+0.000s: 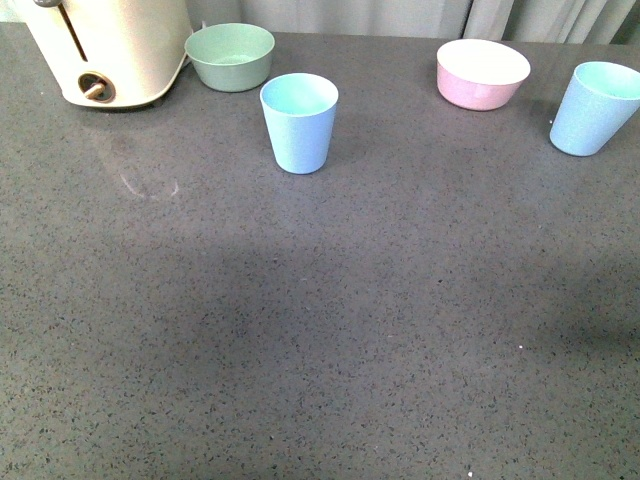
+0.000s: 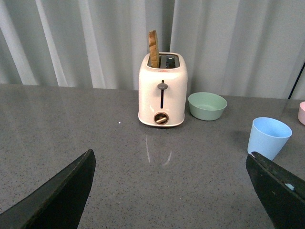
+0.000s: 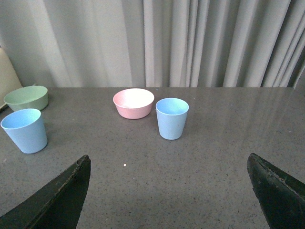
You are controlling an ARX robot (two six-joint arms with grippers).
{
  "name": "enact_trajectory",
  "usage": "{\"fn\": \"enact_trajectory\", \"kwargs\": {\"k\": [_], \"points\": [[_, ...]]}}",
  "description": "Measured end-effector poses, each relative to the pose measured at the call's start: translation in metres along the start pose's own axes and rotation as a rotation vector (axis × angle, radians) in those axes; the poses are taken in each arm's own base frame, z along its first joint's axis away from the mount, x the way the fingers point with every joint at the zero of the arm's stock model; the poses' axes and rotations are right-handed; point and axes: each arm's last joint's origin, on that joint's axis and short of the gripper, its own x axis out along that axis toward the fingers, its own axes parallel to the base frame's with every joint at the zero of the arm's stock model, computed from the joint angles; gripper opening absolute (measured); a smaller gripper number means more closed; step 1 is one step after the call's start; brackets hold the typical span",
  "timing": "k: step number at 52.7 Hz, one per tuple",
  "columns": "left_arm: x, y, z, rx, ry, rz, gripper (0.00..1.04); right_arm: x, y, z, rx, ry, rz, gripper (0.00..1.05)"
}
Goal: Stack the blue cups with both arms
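Two pale blue cups stand upright and apart on the dark grey counter. One cup (image 1: 299,122) is at the back centre-left; it also shows in the left wrist view (image 2: 268,138) and the right wrist view (image 3: 25,130). The other cup (image 1: 596,108) is at the far right edge; it shows in the right wrist view (image 3: 172,118). Neither arm shows in the front view. My left gripper (image 2: 171,162) is open and empty, well short of the first cup. My right gripper (image 3: 169,164) is open and empty, short of the second cup.
A cream toaster (image 1: 110,50) with a slice of toast (image 2: 153,48) stands at the back left. A green bowl (image 1: 230,55) sits beside it, behind the first cup. A pink bowl (image 1: 482,73) sits between the cups at the back. Grey curtains hang behind the counter.
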Motion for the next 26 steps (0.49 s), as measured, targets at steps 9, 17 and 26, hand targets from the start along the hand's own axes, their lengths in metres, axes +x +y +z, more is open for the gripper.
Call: {"fn": "enact_trajectory", "kwargs": {"k": [9,17,26], "points": [[0.0,0.0,0.0,0.0,0.0,0.0,0.96,0.0,0.0,0.0,0.0,0.0,0.0,0.96],[0.0,0.0,0.0,0.0,0.0,0.0,0.96,0.0,0.0,0.0,0.0,0.0,0.0,0.96],[0.0,0.0,0.0,0.0,0.0,0.0,0.96,0.0,0.0,0.0,0.0,0.0,0.0,0.96]]}}
